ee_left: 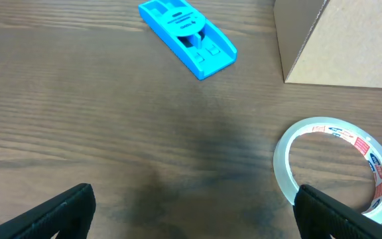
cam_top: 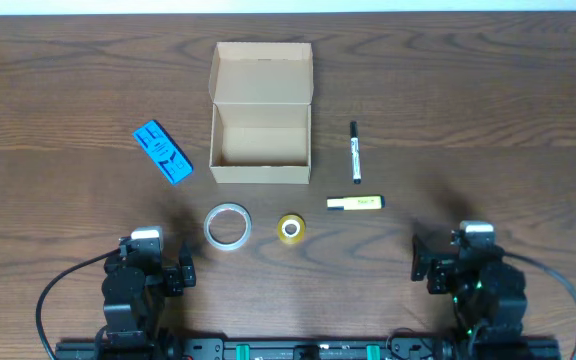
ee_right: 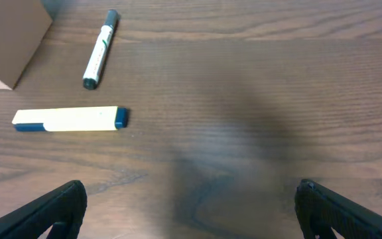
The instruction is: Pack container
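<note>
The container [cam_top: 261,130] is set mid-table toward the far side, open-topped and empty, with its flap lid laid back toward the far edge and its long axis run left to right. The left gripper [ee_left: 194,199] and right gripper [ee_right: 191,199] are held wide and empty near the front edge, so nothing is packed yet. A first pick is judged due, from the blue tool [cam_top: 162,151], clear tape roll [cam_top: 227,225], yellow tape roll [cam_top: 290,228], highlighter [cam_top: 354,203] or marker pen [cam_top: 355,152], to be gripped and carried over the open top.

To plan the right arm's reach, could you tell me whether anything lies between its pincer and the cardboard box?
Yes, the flat-lying yellow highlighter sits on the straight line from the right pincer to the open tan cardboard box.
</note>
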You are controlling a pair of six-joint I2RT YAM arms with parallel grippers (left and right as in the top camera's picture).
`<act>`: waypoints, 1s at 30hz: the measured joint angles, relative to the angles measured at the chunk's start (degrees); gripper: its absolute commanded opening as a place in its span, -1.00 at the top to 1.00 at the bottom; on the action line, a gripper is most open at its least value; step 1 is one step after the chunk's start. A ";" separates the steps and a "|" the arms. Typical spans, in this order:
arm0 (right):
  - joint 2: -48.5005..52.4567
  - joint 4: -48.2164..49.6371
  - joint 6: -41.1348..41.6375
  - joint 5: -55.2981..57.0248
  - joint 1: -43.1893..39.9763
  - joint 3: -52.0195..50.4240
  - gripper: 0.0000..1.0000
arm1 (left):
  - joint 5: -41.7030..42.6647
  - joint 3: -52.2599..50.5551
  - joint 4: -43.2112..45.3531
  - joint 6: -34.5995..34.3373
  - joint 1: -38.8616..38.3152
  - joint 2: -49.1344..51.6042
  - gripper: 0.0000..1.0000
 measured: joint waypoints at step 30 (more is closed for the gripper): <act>90.84 -9.27 17.49 4.70 16.17 63.89 -0.98 | -0.15 0.00 0.00 0.00 0.00 -0.04 -0.91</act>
